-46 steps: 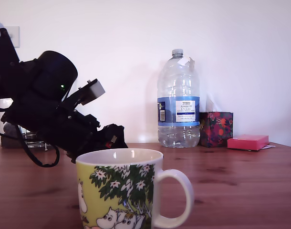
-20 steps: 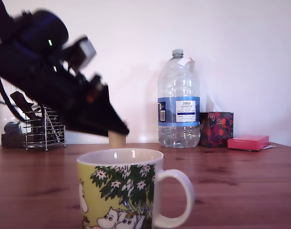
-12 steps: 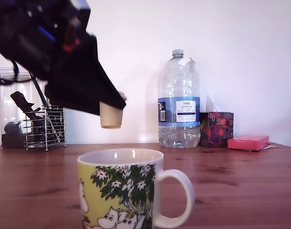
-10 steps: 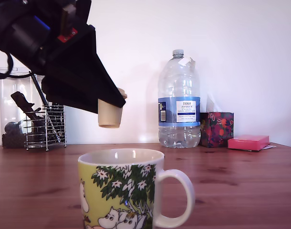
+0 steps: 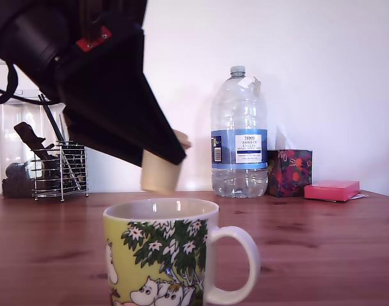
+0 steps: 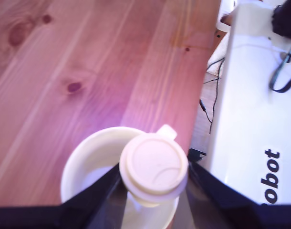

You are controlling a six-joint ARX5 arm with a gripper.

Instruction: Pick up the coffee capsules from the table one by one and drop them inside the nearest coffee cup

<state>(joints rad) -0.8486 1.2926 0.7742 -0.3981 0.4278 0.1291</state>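
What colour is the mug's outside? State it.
Yellow with green leaves and white cartoon figures on the mug; clearest in the exterior view.

A: How many capsules show?
B: One coffee capsule (image 5: 161, 171), near, left of centre in the exterior view.
A: Mugs?
B: One coffee cup (image 5: 162, 252), nearest of all.
A: And at the far side?
B: One water bottle (image 5: 238, 134), one patterned box (image 5: 289, 172), one pink box (image 5: 331, 189) at the exterior view's right, one wire rack (image 5: 59, 169) at its left.
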